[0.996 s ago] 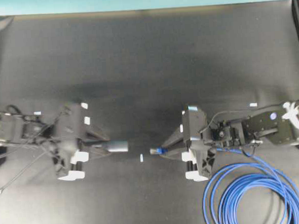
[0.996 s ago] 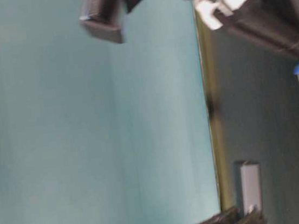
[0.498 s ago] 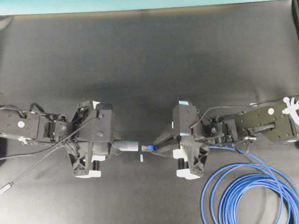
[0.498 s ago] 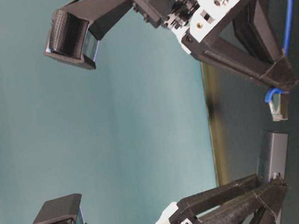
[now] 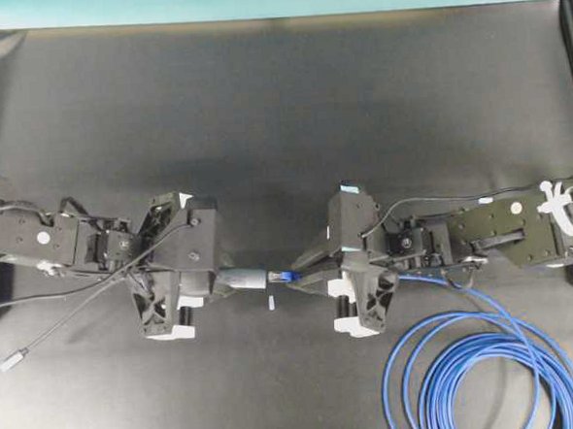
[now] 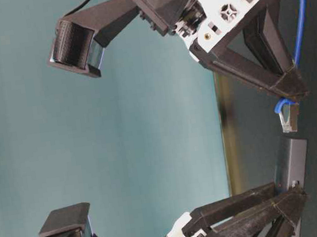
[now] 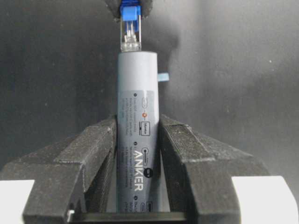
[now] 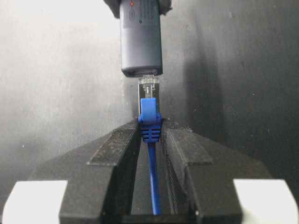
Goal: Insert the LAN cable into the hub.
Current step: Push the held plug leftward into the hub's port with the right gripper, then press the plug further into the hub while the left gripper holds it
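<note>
1. Dark-grey and metallic, the slim bar-shaped hub (image 7: pixel 137 135) is sitting pinched between the two black fingers of the left gripper (image 7: pixel 137 154), its free end pointing away from the wrist camera.
2. The bright-blue LAN cable (image 8: pixel 150 140) is running up between the fingers of the right gripper (image 8: pixel 150 135), which are pressing together on the ribbed blue boot just behind the clear plug.
3. The right wrist view is showing the clear plug tip meeting the open end of the hub, right at the port mouth; how far in it is sitting cannot be told.
4. The left wrist view is showing white lettering along the hub's face, which the right wrist view does not reveal.
5. Only the overhead view is showing the rest of the cable lying wound in loops (image 5: pixel 491 377) on the black bench (image 5: pixel 280 108), below the right arm, and the hub's thin grey cord (image 5: pixel 59 321) trailing off to a small silver plug at the left edge.
6. The table-level view is showing both grippers holding plug and hub lifted clear of the bench.
</note>
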You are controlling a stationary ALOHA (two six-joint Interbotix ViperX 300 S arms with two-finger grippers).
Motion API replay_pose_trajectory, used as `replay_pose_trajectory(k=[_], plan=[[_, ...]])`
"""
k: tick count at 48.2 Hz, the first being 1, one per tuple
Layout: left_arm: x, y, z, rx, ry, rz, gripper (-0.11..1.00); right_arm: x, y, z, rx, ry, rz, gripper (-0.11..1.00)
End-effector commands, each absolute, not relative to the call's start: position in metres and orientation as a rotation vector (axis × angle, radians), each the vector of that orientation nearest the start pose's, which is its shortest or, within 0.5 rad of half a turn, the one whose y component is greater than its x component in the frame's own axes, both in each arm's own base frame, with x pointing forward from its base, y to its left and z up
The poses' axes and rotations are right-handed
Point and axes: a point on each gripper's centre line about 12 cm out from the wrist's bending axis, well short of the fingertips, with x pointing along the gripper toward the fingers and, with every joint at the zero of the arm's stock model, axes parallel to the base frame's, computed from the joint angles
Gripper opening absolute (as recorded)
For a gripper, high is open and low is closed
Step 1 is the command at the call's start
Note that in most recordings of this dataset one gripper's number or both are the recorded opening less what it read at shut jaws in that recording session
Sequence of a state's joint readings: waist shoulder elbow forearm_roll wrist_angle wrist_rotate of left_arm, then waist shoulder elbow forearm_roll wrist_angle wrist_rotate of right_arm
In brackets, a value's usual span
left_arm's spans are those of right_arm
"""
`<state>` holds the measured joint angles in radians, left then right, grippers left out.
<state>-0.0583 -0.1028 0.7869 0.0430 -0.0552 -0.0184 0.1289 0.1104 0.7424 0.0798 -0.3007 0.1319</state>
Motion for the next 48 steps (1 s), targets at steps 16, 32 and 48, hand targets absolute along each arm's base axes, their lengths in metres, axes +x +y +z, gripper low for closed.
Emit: replay_pose_trajectory(k=[16,32,48], plan=[[0.363,-0.019,0.181,0.034,0.581,-0.059,0.28,0.393,0.047,0.138,0.169,0.525,0.044,0.13],[0.369,-0.02,0.179,0.035,0.581,-0.061,0.28,0.395,0.045,0.141,0.173,0.499,0.04,0.13],[0.379,-0.02,0.178,0.048,0.61,-0.063,0.28,0.394,0.045,0.137,0.172,0.535,0.037,0.13]])
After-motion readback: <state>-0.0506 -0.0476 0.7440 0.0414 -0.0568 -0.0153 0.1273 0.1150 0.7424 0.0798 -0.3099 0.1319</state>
